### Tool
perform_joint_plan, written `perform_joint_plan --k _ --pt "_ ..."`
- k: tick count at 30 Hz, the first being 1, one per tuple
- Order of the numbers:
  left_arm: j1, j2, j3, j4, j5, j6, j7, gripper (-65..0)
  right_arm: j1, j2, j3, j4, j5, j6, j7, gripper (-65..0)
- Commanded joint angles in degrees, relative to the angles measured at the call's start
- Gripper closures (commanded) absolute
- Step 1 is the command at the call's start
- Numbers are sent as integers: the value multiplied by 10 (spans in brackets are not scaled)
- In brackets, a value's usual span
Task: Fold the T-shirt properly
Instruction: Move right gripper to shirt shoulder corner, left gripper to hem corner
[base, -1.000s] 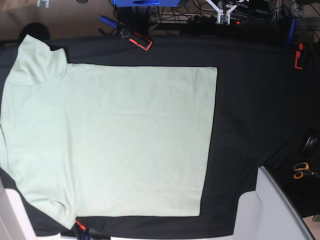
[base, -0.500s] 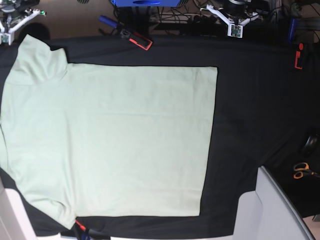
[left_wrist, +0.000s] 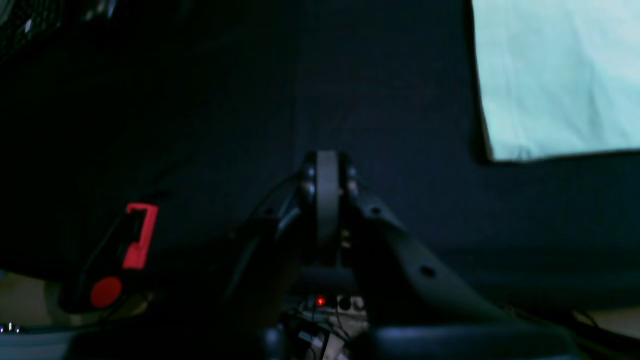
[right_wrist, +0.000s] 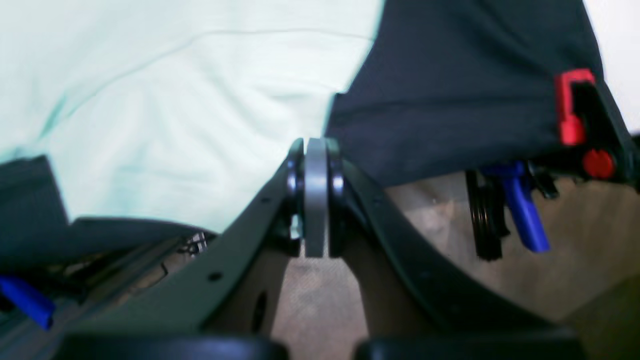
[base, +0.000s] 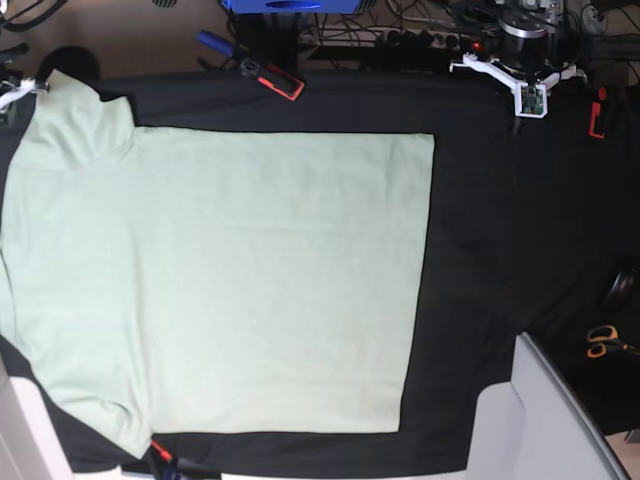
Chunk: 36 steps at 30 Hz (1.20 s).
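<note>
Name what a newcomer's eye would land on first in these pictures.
The big pale green T-shirt, spread flat and unfolded over the left and middle of the black cloth. Next, the red clamps at the cloth's far edge and the orange scissors at the right edge.

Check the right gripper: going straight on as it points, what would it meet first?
Probably the T-shirt. The shut right gripper points at its sleeve edge, right beside the black table cloth; depth is unclear, so either could come first.
</note>
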Motion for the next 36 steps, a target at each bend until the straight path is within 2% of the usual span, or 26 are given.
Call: perform_joint_plan --k 1,3,5,9,12,14,20,29,36 --pt "0 -1 -2 5 -2 4 -15 -3 11 6 2 7 13 1 13 -3" --pt "-1 -1 -1 -6 -1 4 -17 0 30 0 3 -13 28 1 -4 -6" --pt "-2 -3 -2 -9 -1 4 -17 0 45 1 14 -33 62 1 -38 -38" --pt "-1 -4 -2 -9 -1 4 -17 0 71 14 70 -82 147 1 -109 -173" --pt "-3 -6 -2 -9 -1 4 -17 0 80 30 96 -120 185 1 -147 -289" --pt "-3 -9 -2 -9 -1 4 -18 0 80 44 100 -142 205 1 -164 -338" --pt "-5 -12 -3 -9 -2 4 -18 0 79 81 99 -225 273 1 -203 -348" --pt "-5 -12 -3 -9 -2 4 -18 0 78 102 98 -294 273 1 -179 -348" --pt "-4 -12 -2 -9 -2 4 -18 0 79 102 96 -310 273 1 -180 -348"
